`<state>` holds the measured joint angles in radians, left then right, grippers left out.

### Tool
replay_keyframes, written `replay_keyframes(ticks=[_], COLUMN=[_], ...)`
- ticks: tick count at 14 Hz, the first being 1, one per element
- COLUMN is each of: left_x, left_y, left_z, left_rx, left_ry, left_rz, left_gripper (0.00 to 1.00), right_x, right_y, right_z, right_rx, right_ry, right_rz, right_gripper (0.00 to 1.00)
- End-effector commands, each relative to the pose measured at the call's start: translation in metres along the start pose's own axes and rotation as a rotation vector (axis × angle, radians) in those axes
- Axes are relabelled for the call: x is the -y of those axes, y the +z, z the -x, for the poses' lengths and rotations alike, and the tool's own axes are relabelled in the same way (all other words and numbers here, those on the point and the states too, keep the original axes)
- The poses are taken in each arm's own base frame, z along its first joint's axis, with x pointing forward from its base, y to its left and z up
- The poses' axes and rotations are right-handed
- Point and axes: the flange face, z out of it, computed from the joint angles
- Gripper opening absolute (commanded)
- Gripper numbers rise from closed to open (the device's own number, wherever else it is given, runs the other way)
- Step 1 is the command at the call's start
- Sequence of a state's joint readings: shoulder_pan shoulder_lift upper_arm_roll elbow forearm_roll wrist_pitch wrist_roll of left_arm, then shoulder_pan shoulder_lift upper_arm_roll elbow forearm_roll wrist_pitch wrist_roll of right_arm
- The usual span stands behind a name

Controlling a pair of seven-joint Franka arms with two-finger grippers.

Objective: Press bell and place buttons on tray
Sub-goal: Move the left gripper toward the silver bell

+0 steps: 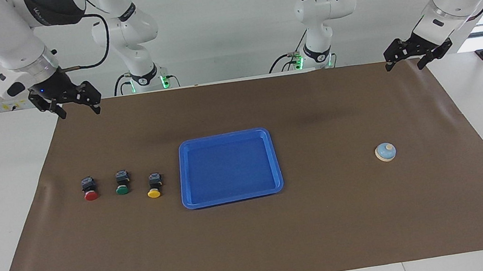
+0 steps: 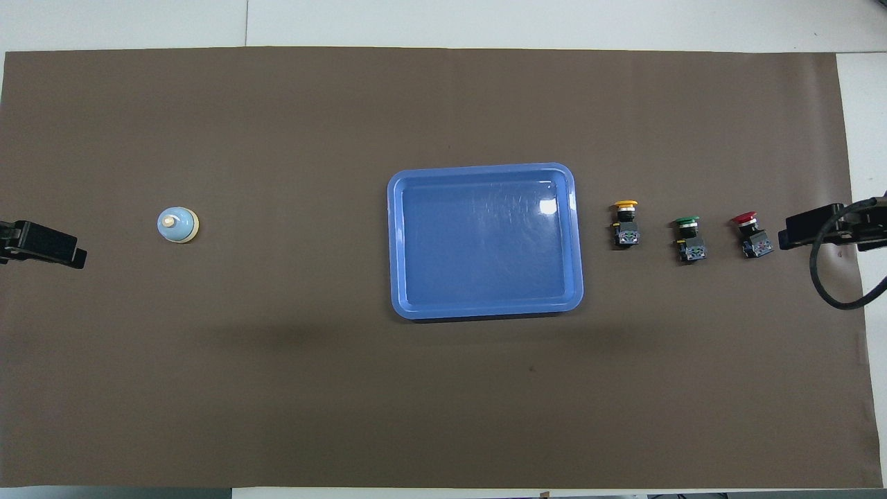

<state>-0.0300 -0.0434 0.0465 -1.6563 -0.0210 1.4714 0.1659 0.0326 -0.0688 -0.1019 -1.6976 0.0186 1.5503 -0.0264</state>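
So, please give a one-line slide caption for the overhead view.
Bell, blue tray and three buttons in a row on brown mat.

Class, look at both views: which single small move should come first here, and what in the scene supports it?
Probably the left end effector should move over the bell to press it. The bell lies toward the left arm's end, untouched; the tray holds nothing, and both end effectors hang empty at the mat's short ends.

- Lying flat mid-mat, nothing inside: blue tray (image 2: 485,310), glare spot on its floor.
- Sitting in a row beside the tray toward the right arm's end: yellow button (image 2: 626,223) closest to it, then green button (image 2: 689,239), then red button (image 2: 750,235).
- Standing alone toward the left arm's end: bell (image 2: 178,225).
- Poking in at the view's edges: left gripper (image 2: 43,244), right gripper (image 2: 818,227), cable looping off the latter.
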Motion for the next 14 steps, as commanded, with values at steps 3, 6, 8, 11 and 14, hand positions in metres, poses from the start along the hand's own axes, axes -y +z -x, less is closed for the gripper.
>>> replay_keyframes(ticks=[3, 6, 8, 11, 14], left_x=[0.000, 0.008, 0.016, 0.051, 0.078], left_y=[-0.004, -0.002, 0.002, 0.040, 0.075], left_z=[0.005, 0.007, 0.006, 0.000, -0.015], left_rx=[-0.003, 0.002, -0.031, -0.092, -0.100], left_ry=[0.000, -0.014, -0.016, -0.065, -0.129], left_rz=[-0.010, -0.008, -0.048, -0.053, -0.046], left_gripper=[1.00, 1.00, 0.80, 0.16, 0.00], right_x=[0.000, 0.000, 0.000, 0.000, 0.000], right_y=[0.000, 0.000, 0.000, 0.000, 0.000], right_z=[0.001, 0.001, 0.001, 0.001, 0.001], right_rx=[0.006, 0.006, 0.006, 0.006, 0.006], right_ry=[0.006, 0.005, 0.006, 0.003, 0.006], right_rz=[-0.009, -0.009, -0.009, -0.009, -0.009], right_gripper=[1.00, 1.00, 1.00, 1.00, 1.00])
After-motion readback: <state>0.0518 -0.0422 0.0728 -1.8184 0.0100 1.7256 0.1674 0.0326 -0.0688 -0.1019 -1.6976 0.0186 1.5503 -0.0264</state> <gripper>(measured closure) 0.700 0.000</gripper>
